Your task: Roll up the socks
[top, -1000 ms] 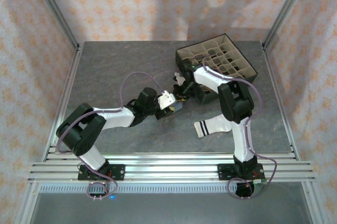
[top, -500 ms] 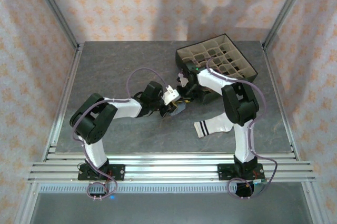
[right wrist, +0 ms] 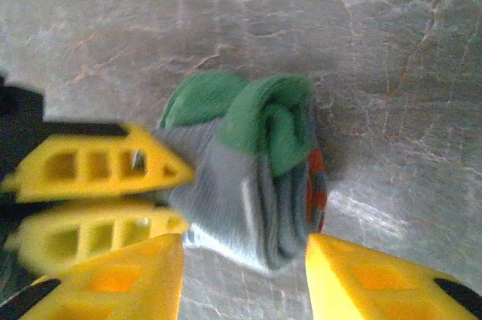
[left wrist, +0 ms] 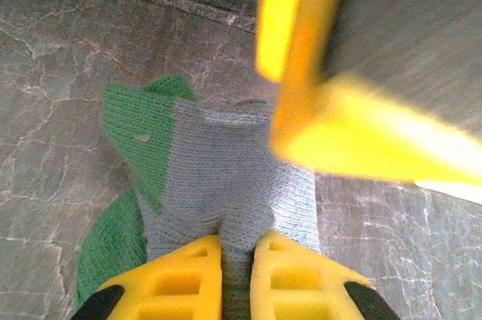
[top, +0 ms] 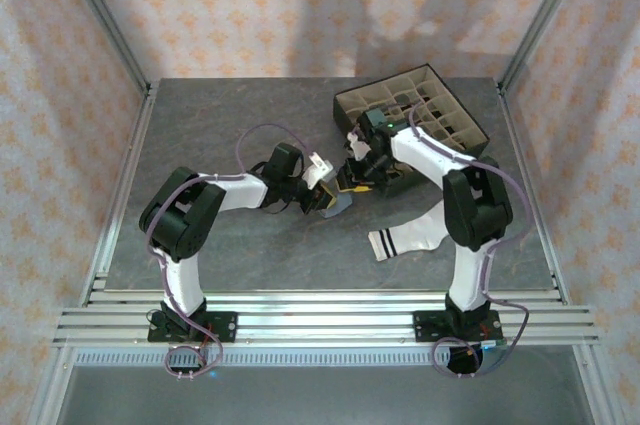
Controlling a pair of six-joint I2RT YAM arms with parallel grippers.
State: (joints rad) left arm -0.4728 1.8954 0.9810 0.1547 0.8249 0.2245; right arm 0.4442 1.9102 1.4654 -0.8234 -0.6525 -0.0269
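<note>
1. The step in hand looks like the rolling of the grey-blue sock (right wrist: pixel 252 173). It lies bunched on the grey tabletop (top: pixel 220 125) near the middle, just in front of the dark compartment box (top: pixel 386 85), with both arms meeting over it
2. The sock is already folded over on itself into a loose bundle. Its green toe is curled on top, and a sliver of orange shows on the side facing the right arm
3. The left gripper (left wrist: pixel 237 252) has its jaws pressed together on a fold of the grey-blue knit at one end of the bundle, pinching it against the stone-patterned surface
4. The right gripper (right wrist: pixel 245 248) hangs over the other side with its jaws spread, one finger on either side of the bundle. Neither finger appears to touch the fabric, so it holds nothing
5. The roll seems only partly formed: the layers sit loose and the green toe bulges free instead of being tucked in
6. The next move probably calls for the right jaws to close on the free side of the bundle and turn it over, while the left pinch keeps the anchored end from sliding. The knit is soft, so a shallow bite could slip off or undo the fold
7. The white sock (top: pixel 408 238) with black cuff stripes lies flat and unrolled on the tabletop near the right arm, well apart from the bundle, so at least one more sock remains to be rolled
</note>
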